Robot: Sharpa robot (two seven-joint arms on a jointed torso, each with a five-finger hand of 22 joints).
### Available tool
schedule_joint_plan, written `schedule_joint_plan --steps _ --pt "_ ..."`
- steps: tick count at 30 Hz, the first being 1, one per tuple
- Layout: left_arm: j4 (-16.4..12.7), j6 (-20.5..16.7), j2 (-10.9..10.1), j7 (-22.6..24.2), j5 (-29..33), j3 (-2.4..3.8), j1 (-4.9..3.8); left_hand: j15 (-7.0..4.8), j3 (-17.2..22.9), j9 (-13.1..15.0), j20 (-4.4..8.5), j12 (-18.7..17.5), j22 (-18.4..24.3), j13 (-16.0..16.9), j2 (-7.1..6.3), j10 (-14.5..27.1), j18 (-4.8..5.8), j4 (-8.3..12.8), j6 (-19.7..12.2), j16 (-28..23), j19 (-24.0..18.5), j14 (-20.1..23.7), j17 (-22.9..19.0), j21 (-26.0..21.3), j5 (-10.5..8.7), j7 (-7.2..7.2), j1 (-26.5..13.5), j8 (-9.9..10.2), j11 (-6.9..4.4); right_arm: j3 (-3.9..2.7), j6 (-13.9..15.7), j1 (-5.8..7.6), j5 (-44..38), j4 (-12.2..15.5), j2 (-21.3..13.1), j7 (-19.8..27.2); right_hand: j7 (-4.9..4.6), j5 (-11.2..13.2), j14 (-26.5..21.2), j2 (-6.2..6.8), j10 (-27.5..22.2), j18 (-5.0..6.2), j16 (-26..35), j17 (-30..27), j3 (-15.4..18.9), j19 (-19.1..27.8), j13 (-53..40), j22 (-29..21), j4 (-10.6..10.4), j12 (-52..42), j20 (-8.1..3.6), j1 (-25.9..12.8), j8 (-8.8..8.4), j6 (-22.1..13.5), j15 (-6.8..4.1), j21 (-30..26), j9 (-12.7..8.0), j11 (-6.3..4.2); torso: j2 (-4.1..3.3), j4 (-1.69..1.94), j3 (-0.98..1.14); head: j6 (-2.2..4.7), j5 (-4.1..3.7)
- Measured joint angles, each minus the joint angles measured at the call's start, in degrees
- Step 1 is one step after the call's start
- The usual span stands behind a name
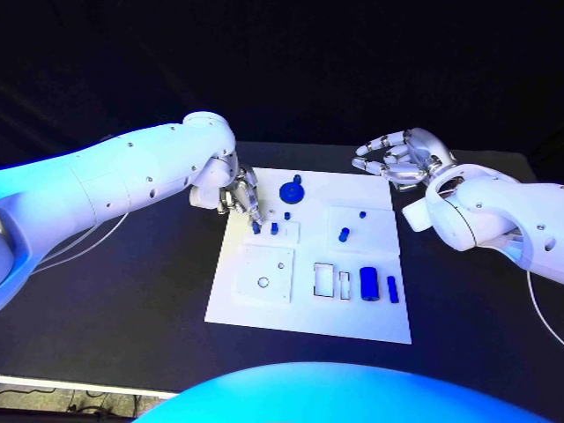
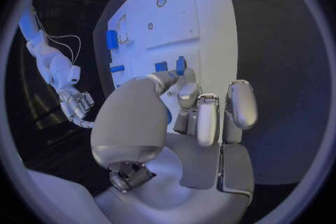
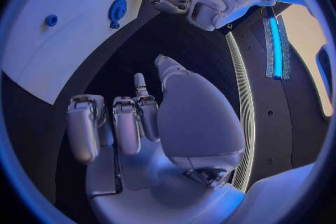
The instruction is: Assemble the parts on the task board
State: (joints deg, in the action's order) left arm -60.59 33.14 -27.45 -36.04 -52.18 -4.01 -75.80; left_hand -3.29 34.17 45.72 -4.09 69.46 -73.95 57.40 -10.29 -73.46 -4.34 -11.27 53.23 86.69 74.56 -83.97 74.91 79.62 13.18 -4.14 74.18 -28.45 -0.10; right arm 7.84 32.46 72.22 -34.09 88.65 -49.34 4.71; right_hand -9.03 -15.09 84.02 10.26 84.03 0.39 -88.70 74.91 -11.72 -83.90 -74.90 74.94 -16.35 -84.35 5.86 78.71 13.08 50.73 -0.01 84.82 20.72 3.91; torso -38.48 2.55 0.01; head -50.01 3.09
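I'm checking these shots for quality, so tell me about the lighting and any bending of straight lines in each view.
Head view: blue light washes the left arm; the white board stands out against a dark table. Left wrist view: the board's straight edges bow inside the fisheye circle. Right wrist view: the same bending; the right hand is evenly lit.

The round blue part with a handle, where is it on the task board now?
In the head view the round blue part lies near the far edge of the task board, toward its left side, just beyond the left hand.
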Motion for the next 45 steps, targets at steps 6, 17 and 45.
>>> schedule_joint_plan --steps 6,17,45 --pt "-0.8 -0.9 -0.7 0.3 0.2 -0.06 0.1 0.01 0.8 0.8 0.19 0.0 -0.8 0.1 -0.24 -0.7 0.0 -0.8 -0.3 0.4 0.6 0.0 0.0 0.6 1.87 -0.32 0.2 -1.6 0.29 0.0 0.0 0.0 0.0 0.0 0.0 0.0 0.0 0.0 0.0 0.0 0.0 0.0 0.0 0.0 0.0 0.0 0.0 0.0 0.0 0.0 0.0 0.0 0.0 0.0 0.0 0.0 0.0 0.0 -0.01 0.0 0.01 0.0 0.05" --pt "-4.9 -7.5 -4.7 1.9 1.4 0.3 0.21 0.01 1.1 2.3 0.29 0.4 -1.0 0.8 -1.13 -1.5 0.0 -1.1 0.2 0.5 1.5 0.0 0.0 1.1 2.59 -0.34 -0.7 -2.0 0.1 -0.01 0.0 0.0 0.0 -0.1 -0.1 0.1 0.0 0.0 0.0 0.0 0.0 0.0 0.0 0.0 0.0 0.0 0.0 0.0 0.0 0.0 0.0 -0.5 0.0 0.0 0.0 0.0 0.0 0.0 0.01 0.03 0.02 0.02 0.05" --pt "-26.5 -40.0 -18.9 14.3 -4.7 0.34 5.66 0.02 3.4 2.2 0.9 1.1 -1.0 1.7 -2.34 -3.0 -0.01 -0.6 1.6 0.7 3.6 0.0 0.0 2.6 2.88 0.25 -1.9 -2.4 -0.5 0.0 0.0 -0.05 0.0 0.2 -1.2 0.1 0.0 0.0 0.0 0.0 0.0 0.0 0.0 0.0 0.0 0.0 0.0 0.0 0.0 0.0 0.0 -0.5 0.0 0.0 0.0 0.0 0.0 0.0 0.12 0.09 0.01 0.02 0.34"
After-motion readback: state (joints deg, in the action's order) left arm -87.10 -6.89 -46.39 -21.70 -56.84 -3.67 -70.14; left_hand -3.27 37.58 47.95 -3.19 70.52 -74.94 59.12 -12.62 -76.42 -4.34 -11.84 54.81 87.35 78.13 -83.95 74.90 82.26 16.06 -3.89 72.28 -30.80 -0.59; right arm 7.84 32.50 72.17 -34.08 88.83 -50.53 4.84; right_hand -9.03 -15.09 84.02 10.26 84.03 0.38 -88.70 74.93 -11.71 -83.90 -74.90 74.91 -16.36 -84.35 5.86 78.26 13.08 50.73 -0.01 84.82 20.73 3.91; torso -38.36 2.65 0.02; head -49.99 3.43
